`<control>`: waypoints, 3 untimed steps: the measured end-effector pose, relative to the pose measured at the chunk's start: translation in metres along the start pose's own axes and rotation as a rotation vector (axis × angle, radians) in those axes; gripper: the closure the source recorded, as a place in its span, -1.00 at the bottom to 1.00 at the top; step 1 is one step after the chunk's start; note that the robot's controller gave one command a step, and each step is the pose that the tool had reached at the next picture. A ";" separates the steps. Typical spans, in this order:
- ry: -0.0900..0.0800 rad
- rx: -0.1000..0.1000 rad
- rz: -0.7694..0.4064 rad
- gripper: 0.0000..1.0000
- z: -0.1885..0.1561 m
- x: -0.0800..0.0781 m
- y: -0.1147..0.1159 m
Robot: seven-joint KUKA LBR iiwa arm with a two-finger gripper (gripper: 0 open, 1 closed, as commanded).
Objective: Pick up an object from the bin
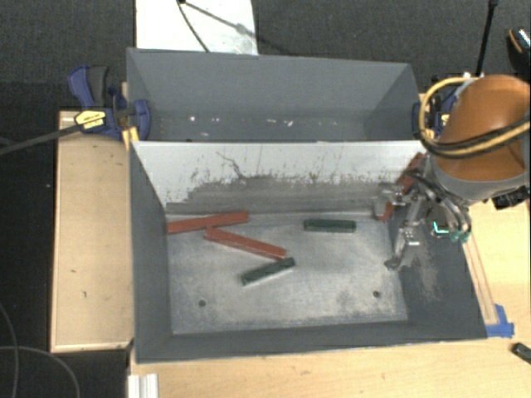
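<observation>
1. My landmark is the far green bar (329, 225), a short dark stick lying flat on the floor of the bin (274, 317), close under the back wall.
2. The pincer (397, 259) hangs to the right of that bar and a little toward the bin's front. It is apart from the bar, beside the right wall and close by a leaning red bar. I cannot tell whether it is released or clenched.
3. Left of the landmark and nearer the front lies the near green bar (267, 271), tilted. Further left are the slanted red bar (246, 243) and the long red bar (207, 221). Whether those two touch I cannot tell.
4. I judge the far green bar the likeliest pick, since it is near the pincer and clear of the other four.
5. It looks stiff, light and smooth-sided, so it may skid on the metal floor. I would take it across its narrow width at mid-length, so that it neither swings nor tips.
</observation>
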State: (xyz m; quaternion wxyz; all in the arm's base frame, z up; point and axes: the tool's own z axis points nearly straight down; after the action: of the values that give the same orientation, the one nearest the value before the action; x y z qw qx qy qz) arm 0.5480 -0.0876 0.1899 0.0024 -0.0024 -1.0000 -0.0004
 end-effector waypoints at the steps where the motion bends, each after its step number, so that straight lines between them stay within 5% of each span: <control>1: -0.001 -0.002 0.068 -1.00 0.120 -0.022 0.033; 2: -0.005 -0.003 0.059 -1.00 0.119 -0.022 0.099; 3: -0.001 -0.003 0.268 -1.00 0.120 0.006 0.162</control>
State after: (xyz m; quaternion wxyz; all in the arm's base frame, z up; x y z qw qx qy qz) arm 0.5424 0.0745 0.0700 0.0016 -0.1359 -0.9907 -0.0014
